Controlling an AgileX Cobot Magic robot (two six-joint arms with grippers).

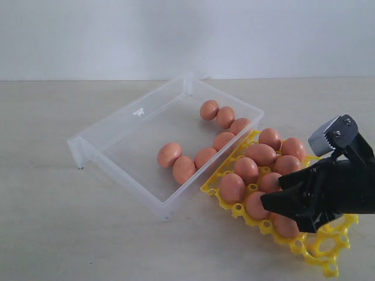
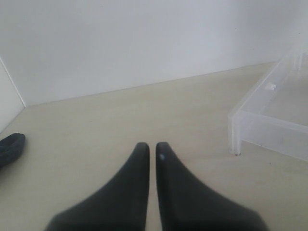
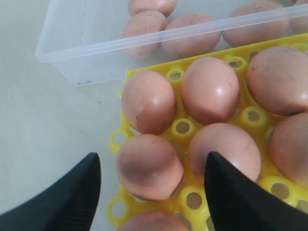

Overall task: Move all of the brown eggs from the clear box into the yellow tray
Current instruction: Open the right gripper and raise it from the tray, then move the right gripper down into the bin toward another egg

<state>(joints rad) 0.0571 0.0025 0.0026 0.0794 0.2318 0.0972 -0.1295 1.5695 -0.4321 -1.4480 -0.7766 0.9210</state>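
Brown eggs [image 1: 183, 170], exterior view: seven in the clear box [image 1: 135, 140] at ten o'clock of the yellow tray [image 1: 322, 249], rest cupped. Right wrist view: right gripper [image 3: 153, 156] released, spread above seated eggs; lift straight up, no nudging. Left wrist view: left gripper [image 2: 151, 149] pinched shut, holding nothing, over pale table [image 2: 96, 130], white wall [image 2: 120, 38] behind.

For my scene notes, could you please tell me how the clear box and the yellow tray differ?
The clear box is see-through and smooth-walled; the smaller yellow tray is an opaque grid of cups. Brown eggs lie loose in the box but sit in the tray's cups. Both hold eggs.
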